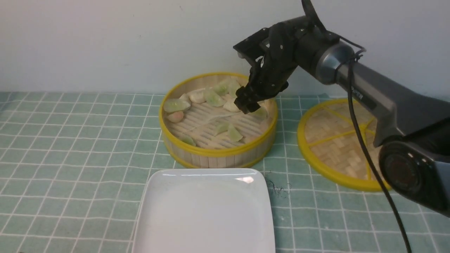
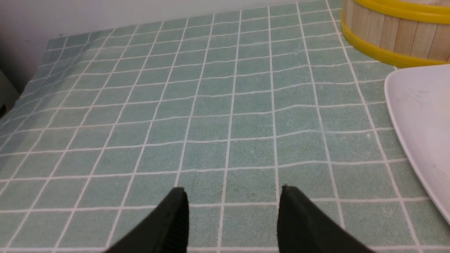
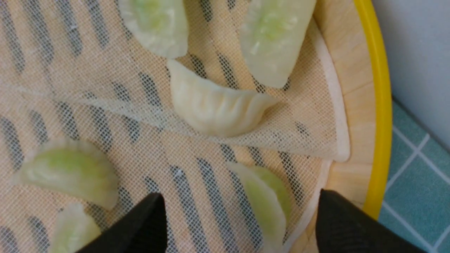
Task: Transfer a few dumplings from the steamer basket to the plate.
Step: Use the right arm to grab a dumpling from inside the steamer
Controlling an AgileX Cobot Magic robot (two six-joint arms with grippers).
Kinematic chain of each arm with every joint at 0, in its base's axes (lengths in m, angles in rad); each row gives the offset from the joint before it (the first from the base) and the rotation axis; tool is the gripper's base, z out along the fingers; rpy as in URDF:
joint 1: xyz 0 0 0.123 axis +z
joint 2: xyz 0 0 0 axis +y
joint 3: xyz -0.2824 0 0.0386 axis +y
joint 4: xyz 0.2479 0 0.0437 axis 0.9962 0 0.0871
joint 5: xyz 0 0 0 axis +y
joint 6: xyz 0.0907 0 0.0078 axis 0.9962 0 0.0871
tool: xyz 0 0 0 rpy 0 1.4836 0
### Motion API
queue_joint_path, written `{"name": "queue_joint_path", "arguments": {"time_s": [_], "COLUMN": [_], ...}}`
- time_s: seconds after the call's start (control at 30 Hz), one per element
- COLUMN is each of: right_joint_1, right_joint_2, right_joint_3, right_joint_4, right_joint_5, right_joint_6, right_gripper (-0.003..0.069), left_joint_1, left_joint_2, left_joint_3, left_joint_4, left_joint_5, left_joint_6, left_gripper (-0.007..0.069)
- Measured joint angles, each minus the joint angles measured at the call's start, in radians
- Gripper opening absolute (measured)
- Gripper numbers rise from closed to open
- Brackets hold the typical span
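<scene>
The steamer basket (image 1: 218,151) stands at the middle of the table and holds several dumplings (image 1: 177,105) on a pale mesh liner. In front of it lies the white plate (image 1: 204,211). My right gripper (image 1: 248,104) hangs open inside the basket's right rear part. In the right wrist view a pale green dumpling (image 3: 269,200) lies on the liner between the open fingers of the right gripper (image 3: 239,195), close to the yellow rim (image 3: 379,105). A whitish dumpling (image 3: 218,105) lies just beyond it. My left gripper (image 2: 232,191) is open over bare tablecloth, holding nothing.
The flat woven lid (image 1: 334,140) lies to the right of the basket. A green checked cloth (image 1: 70,147) covers the table, with a wall behind it. In the left wrist view the plate's edge (image 2: 422,116) and the basket's wall (image 2: 390,31) show at one side.
</scene>
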Motion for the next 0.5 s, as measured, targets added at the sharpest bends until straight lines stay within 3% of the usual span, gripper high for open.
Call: {"name": "queue_joint_path", "arguments": {"time_s": [0.3,0.43,0.5], "right_joint_1": [0.004,0.004,0.004], "right_joint_2": [0.055,0.062,0.061], "right_joint_3": [-0.001,-0.003,-0.003], "right_joint_4": [-0.020,-0.035,-0.035], "right_joint_5": [-0.030,-0.027,-0.008], "right_joint_6": [-0.003,-0.002,-0.002], "right_gripper": [0.0492,0.0333,0.0192], "left_joint_1": [0.000,0.000,0.000], "left_joint_2": [0.000,0.000,0.000], "left_joint_3": [0.000,0.000,0.000], "left_joint_4": [0.000,0.000,0.000], "left_joint_5": [0.000,0.000,0.000], "left_joint_6": [0.000,0.001,0.001], "left_gripper": [0.0318,0.0318,0.0318]}}
